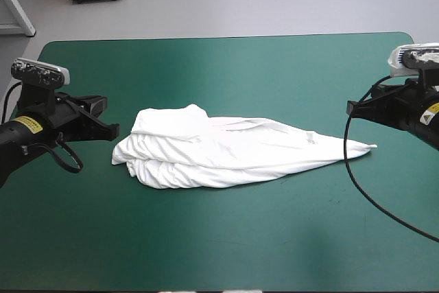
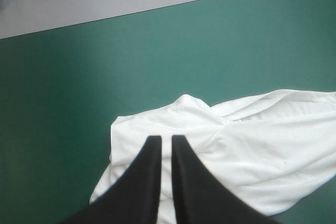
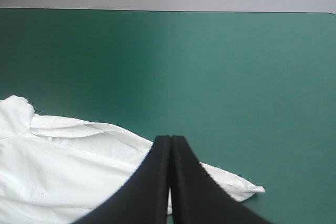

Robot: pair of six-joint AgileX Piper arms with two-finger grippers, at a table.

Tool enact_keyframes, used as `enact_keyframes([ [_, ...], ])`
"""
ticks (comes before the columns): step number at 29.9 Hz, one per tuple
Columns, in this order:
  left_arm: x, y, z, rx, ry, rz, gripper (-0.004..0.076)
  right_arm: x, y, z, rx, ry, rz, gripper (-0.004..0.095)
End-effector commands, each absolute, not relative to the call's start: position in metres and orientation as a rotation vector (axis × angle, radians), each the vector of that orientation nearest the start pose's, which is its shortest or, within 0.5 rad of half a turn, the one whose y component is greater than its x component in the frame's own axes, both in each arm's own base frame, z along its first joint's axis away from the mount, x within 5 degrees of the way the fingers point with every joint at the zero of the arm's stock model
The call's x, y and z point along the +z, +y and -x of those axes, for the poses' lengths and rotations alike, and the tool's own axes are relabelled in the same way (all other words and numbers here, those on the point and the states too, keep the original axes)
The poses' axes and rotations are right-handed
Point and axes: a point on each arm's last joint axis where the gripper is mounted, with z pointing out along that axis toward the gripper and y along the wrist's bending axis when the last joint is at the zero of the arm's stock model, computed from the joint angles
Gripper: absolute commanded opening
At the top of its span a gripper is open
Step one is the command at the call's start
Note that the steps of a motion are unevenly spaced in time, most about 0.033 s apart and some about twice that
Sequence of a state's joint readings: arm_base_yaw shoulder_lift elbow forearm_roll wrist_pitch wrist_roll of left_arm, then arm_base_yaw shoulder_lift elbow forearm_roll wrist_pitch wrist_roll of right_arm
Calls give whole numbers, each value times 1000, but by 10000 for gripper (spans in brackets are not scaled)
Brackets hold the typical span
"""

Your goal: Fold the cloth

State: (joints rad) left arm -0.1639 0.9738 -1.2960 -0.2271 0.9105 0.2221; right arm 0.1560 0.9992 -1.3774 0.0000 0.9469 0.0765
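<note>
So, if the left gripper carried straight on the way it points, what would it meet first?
The T-shirt: its bunched end lies just ahead of the left gripper, though depth is unclear and it might pass above.

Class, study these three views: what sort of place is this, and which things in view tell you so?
Probably a robotics lab or test bench: two arms, ending in the left gripper and right gripper, flank a table under a plain teal-green cover, with one white T-shirt heaped on it.
</note>
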Motion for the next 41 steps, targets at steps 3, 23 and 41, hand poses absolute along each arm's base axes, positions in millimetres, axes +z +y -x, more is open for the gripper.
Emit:
enact_keyframes([
  [3,478,-44,-162,-250,1922,-341,331,488,26,-167,153,1950,85,-15],
  [23,400,-16,-280,14,2509,-91,480,487,26,-168,137,1948,99,-15],
  [41,281,-10,-345,-74,2843,2,473,487,26,-168,136,1950,102,-15],
])
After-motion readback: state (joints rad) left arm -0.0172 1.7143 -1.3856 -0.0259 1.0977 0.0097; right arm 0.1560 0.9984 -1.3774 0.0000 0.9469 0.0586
